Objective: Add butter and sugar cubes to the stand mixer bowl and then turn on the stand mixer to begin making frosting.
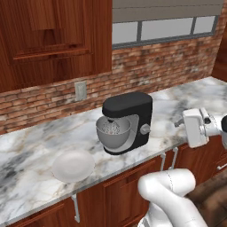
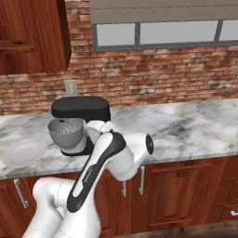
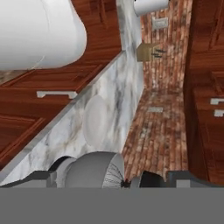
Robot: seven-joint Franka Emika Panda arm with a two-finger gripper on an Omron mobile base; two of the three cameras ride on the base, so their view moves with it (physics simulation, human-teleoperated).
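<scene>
The black stand mixer (image 1: 132,116) stands on the marble counter with its grey stand mixer bowl (image 1: 113,135) under the head and a round grey knob (image 1: 145,129) on its side. The bowl's inside looks speckled. I cannot make out the butter or the sugar cubes in any view. My gripper (image 1: 179,123) hangs right of the mixer over the counter's front edge, pointing left at knob height, open and holding nothing. In the hand view the bowl (image 3: 94,168) and mixer head (image 3: 148,179) lie just ahead of the gripper (image 3: 113,180), its fingertips (image 3: 41,178) far apart.
A flat white plate (image 1: 73,166) lies bare on the counter, front left of the mixer. A wall outlet (image 1: 80,90) sits on the brick wall behind. Farther along the counter the hand view shows a tan block (image 3: 148,51) and a white roll (image 3: 151,5). Wooden cabinets (image 1: 128,190) are below.
</scene>
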